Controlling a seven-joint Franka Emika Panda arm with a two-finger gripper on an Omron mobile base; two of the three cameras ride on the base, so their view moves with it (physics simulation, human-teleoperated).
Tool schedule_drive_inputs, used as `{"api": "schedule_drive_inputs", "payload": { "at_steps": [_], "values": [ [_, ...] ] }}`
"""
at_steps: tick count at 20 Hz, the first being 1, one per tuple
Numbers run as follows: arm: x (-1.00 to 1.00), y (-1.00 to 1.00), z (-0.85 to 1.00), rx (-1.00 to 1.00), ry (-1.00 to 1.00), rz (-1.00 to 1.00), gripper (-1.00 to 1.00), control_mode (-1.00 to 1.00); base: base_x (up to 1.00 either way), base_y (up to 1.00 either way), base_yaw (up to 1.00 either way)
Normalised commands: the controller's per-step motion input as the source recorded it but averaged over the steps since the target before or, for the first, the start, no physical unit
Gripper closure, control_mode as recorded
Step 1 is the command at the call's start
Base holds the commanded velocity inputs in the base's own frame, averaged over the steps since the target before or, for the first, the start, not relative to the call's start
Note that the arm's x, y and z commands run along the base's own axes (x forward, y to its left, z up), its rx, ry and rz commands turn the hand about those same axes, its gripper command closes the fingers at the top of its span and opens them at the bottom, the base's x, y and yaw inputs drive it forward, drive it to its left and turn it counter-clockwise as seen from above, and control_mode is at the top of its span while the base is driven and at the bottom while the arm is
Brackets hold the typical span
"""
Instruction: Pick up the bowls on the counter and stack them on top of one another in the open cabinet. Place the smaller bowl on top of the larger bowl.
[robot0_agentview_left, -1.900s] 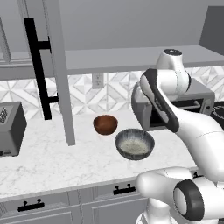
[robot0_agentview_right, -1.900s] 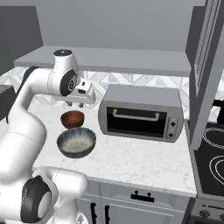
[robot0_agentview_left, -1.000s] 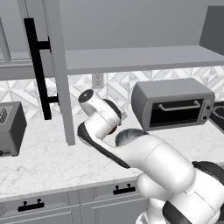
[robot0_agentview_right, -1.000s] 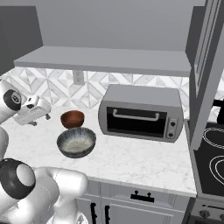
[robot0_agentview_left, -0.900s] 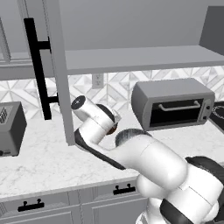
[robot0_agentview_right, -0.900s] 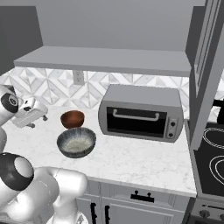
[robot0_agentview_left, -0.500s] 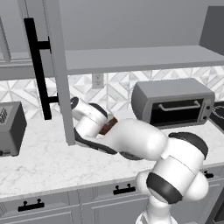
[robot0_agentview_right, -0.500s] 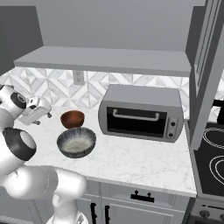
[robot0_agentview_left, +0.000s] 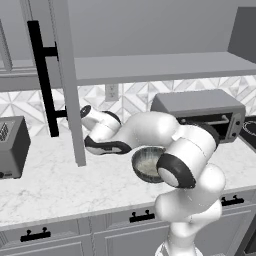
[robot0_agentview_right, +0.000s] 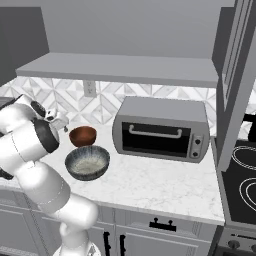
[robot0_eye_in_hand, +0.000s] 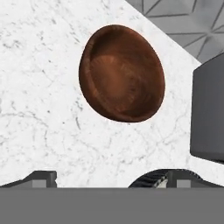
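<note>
Two bowls (robot0_agentview_right: 83, 135) on counter (robot0_agentview_right: 150, 185), small glossy red-brown, big grey; gripper (robot0_agentview_right: 59, 121) wide, empty.

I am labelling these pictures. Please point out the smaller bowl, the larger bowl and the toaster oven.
smaller bowl (robot0_eye_in_hand: 121, 73): hand view, its brown inside.
larger bowl (robot0_agentview_right: 88, 161): right base view, its pale speckled inside.
toaster oven (robot0_agentview_right: 159, 138): right base view, its door glass.

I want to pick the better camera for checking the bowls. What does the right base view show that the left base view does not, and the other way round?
The right base view alone shows the small reddish-brown bowl, standing just behind the larger bowl, and a stove at the right. The left base view alone shows a toaster and the cabinet door with its black bar handle. Both show the larger bowl, the toaster oven, the marble counter and the shelf.
</note>
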Motion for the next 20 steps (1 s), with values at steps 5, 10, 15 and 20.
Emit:
{"api": "schedule_drive_inputs", "payload": {
  "at_steps": [5, 10, 15, 20],
  "values": [
    [0.22, -0.04, -0.2, 0.0, 0.0, 0.0, -1.0, -1.0, 0.0, 0.0, 0.0],
    [0.15, -0.17, -0.45, 0.0, 0.01, 0.0, -1.0, -1.0, 0.0, 0.0, 0.0],
    [0.35, -0.23, -0.28, 0.0, 0.0, 0.0, -1.0, -1.0, 0.0, 0.0, 0.0],
    [0.35, -0.17, -0.35, 0.0, 0.02, 0.0, -1.0, -1.0, 0.0, 0.0, 0.0]
  ]
}}
